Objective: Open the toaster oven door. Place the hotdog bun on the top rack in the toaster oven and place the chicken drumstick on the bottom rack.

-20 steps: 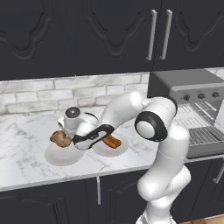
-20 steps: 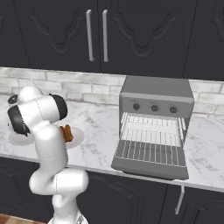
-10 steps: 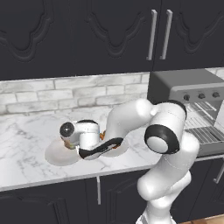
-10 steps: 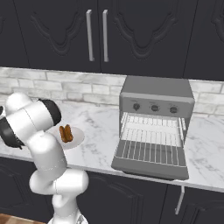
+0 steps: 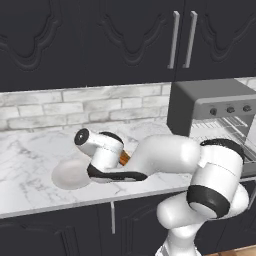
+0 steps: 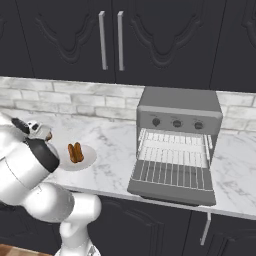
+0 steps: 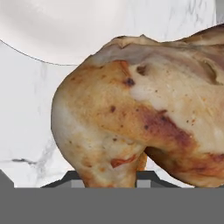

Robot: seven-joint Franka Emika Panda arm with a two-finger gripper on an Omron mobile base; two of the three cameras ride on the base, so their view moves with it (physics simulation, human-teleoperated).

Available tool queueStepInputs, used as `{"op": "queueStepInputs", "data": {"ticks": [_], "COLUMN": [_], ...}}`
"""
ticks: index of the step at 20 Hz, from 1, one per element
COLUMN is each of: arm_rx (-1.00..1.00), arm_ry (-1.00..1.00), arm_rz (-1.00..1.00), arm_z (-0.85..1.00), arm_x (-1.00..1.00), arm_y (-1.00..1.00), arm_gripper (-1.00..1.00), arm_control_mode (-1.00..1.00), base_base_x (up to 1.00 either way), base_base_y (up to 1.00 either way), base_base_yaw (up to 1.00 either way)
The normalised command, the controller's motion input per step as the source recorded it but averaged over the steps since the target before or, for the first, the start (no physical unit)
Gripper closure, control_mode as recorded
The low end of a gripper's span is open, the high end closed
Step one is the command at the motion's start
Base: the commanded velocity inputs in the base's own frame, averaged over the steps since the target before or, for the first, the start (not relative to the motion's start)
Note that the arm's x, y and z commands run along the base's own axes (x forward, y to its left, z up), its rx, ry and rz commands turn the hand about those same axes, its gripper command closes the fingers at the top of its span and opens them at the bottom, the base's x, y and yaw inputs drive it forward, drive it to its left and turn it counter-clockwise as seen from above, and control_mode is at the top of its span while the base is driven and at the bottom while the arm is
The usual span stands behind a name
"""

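Observation:
The golden-brown chicken drumstick (image 7: 140, 109) looms close in the hand view, wedged between the finger tips of my gripper (image 7: 109, 177), which is shut on it. It hangs just off the bare white plate (image 5: 67, 174), and in the right base view the chicken drumstick (image 6: 48, 135) is a brown lump at the gripper (image 6: 42, 134). The hotdog bun (image 6: 76, 152) lies on a second plate (image 6: 89, 159); the arm covers most of it in the left base view. The toaster oven (image 6: 179, 104) stands to the right, its door (image 6: 170, 192) folded down. The top rack (image 6: 172, 140) and bottom rack (image 6: 169, 171) show inside.
The marble counter (image 6: 112, 145) runs between the plates and the oven. The brick backsplash (image 5: 75, 107) and dark upper cabinets (image 5: 125, 40) lie behind. My bent arm (image 5: 165, 155) stretches low over the counter and across the bun's plate.
The hand dropped onto the left plate, closed on the drumstick and raised it, so that plate is now bare. The bun and the oven have not moved.

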Motion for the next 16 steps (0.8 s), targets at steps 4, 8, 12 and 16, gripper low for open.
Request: {"op": "queueStepInputs", "data": {"ticks": [4, 8, 12, 16], "arm_rx": [0.14, 0.15, 0.15, 0.14], "arm_ry": [-0.06, -0.04, -0.05, -0.08], "arm_rz": [-0.44, -0.44, -0.46, -0.43], "arm_z": [0.42, 0.24, 0.24, 0.15], "arm_x": [-0.39, -0.34, -0.25, -0.14], "arm_y": [-0.84, -0.91, -0.88, -0.86], "arm_gripper": [1.00, 1.00, 1.00, 1.00], "arm_control_mode": [-1.00, -1.00, -1.00, -1.00], "base_base_x": [0.00, 0.00, 0.00, 0.00], "base_base_y": [0.00, 0.00, 0.00, 0.00], "base_base_yaw": [0.00, 0.00, 0.00, 0.00]}}
